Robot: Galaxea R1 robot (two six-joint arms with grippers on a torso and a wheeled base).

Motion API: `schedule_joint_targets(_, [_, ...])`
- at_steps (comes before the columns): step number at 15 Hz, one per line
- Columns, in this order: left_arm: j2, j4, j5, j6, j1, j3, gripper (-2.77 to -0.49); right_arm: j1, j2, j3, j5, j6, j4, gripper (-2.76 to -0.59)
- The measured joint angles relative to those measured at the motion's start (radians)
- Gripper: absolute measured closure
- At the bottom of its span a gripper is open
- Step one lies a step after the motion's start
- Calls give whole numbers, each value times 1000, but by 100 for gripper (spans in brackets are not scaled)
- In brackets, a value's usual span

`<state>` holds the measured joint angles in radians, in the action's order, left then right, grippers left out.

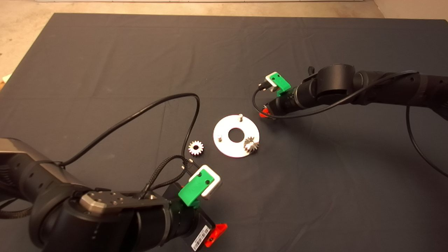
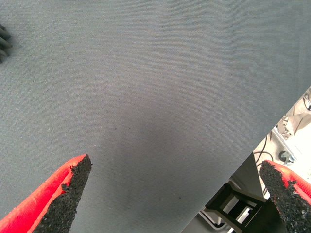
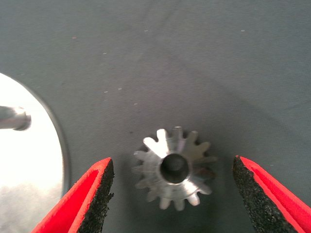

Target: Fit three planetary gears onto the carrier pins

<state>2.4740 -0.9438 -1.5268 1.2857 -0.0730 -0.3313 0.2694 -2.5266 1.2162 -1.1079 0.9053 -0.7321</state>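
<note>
The left gripper (image 1: 213, 234) sits low over the near edge of the worktop (image 1: 105, 52), left of centre; in its wrist view its two red fingers (image 2: 58, 199) stand wide apart with only bare dark mat (image 2: 155, 97) between them, so it is fully open and has hold of nothing; past the mat's edge that view shows some floor and dark frame parts.

Further right, near the middle of the worktop, one planetary gear (image 1: 196, 147) lies flat on the mat, just beside the left rim of the disc (image 1: 227, 143) but apart from it; the disc lies flat on the mat with its large centre hole open; of the carrier pins, one (image 1: 240, 116) stands bare at the disc's far rim, another (image 1: 219, 137) stands bare near its left rim, and a second gear (image 1: 251, 145) sits at the disc's right near rim, where the third would be; whether it is fully seated I cannot tell.

Right again, the right gripper (image 1: 265, 113) reaches in from the right edge of the worktop and hangs just beyond the disc's far right rim; its wrist view shows its fingers (image 3: 92, 194) spread wide, one on each side of a third gear (image 3: 174, 167) that lies flat on the mat; neither pad touches the teeth, so it grips nothing; the disc's rim and a pin (image 3: 14, 118) show close beside that gear.
</note>
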Motion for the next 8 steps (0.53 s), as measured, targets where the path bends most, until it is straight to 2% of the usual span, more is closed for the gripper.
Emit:
schedule_joint_targets(3, [0,0,0,0,0,0,-251,0,0,1,2,-2,0,-180])
schedule_joint_targets(8, [0,0,0,0,0,0,-251,0,0,1,2,-4,0,-151])
